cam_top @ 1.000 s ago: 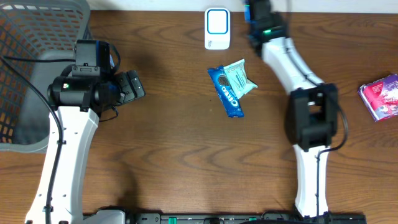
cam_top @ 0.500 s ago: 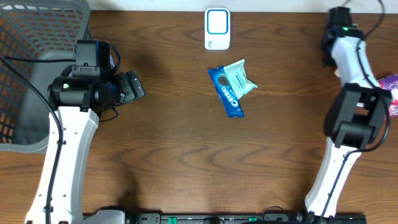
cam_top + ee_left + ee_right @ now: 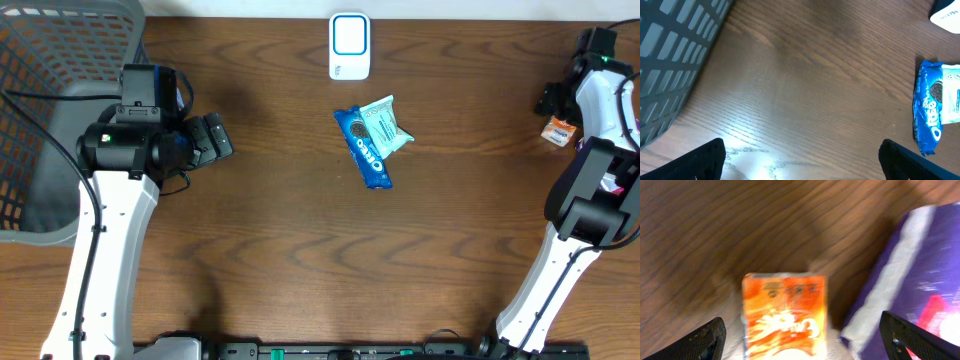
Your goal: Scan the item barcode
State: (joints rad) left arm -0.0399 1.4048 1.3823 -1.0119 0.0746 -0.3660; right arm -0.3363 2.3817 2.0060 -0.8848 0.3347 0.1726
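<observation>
A small orange packet point(image 3: 785, 315) lies on the wood between the spread fingers of my right gripper point(image 3: 805, 345), narrower than the gap and touching neither finger. From above, the orange packet point(image 3: 556, 130) lies at the far right edge, just below the right gripper point(image 3: 555, 102). The white and blue scanner point(image 3: 349, 45) stands at the back centre. My left gripper point(image 3: 215, 140) hovers open over bare wood at the left, its fingers point(image 3: 695, 162) wide apart with nothing between them.
A blue Oreo pack point(image 3: 363, 148) and a teal packet point(image 3: 386, 123) lie together in the middle. A purple packet point(image 3: 920, 280) sits right beside the orange one. A grey mesh basket point(image 3: 50, 60) fills the back left corner.
The right arm has swung from beside the scanner to the far right edge and its jaws have opened. The orange packet now shows on the table beneath them. The left arm has not moved.
</observation>
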